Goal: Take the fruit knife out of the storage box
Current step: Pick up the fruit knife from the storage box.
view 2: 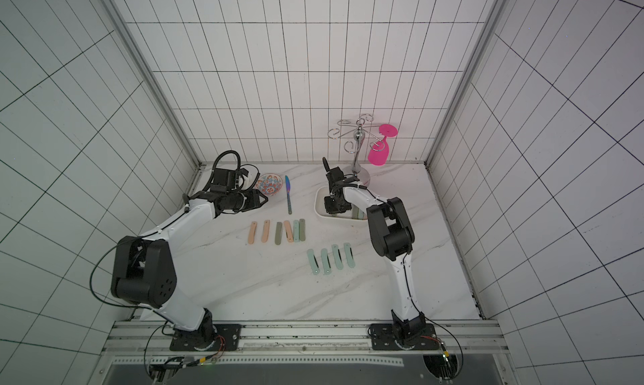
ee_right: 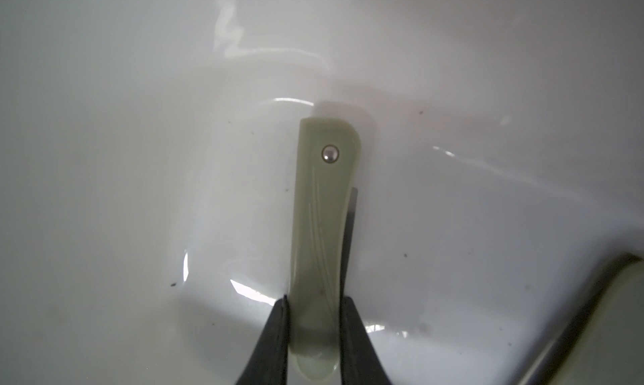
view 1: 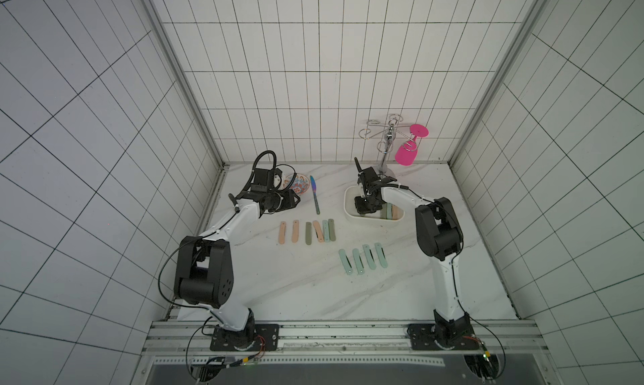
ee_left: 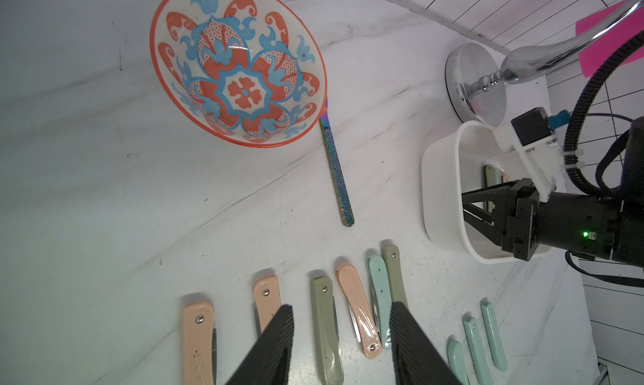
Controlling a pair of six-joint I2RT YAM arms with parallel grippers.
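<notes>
The white storage box (view 1: 348,199) (view 2: 319,201) (ee_left: 439,177) stands at the back right of the table. My right gripper (view 1: 364,210) (view 2: 334,209) (ee_right: 314,303) reaches down into it. Its two black fingers are shut on the rounded end of an olive-green folded fruit knife (ee_right: 319,226) that lies on the box floor. More folded knives (view 1: 390,212) lie in the box beside it, partly hidden by the arm. My left gripper (view 1: 296,200) (ee_left: 341,308) is open and holds nothing, hovering over a row of folded knives on the table.
A patterned bowl (view 1: 298,183) and an iridescent table knife (view 1: 314,198) lie at the back left. Several peach, olive and mint folded knives (view 1: 306,231) lie mid-table, several mint ones (view 1: 364,261) nearer the front. A chrome rack (view 1: 385,156) with a pink glass (view 1: 406,153) stands behind the box.
</notes>
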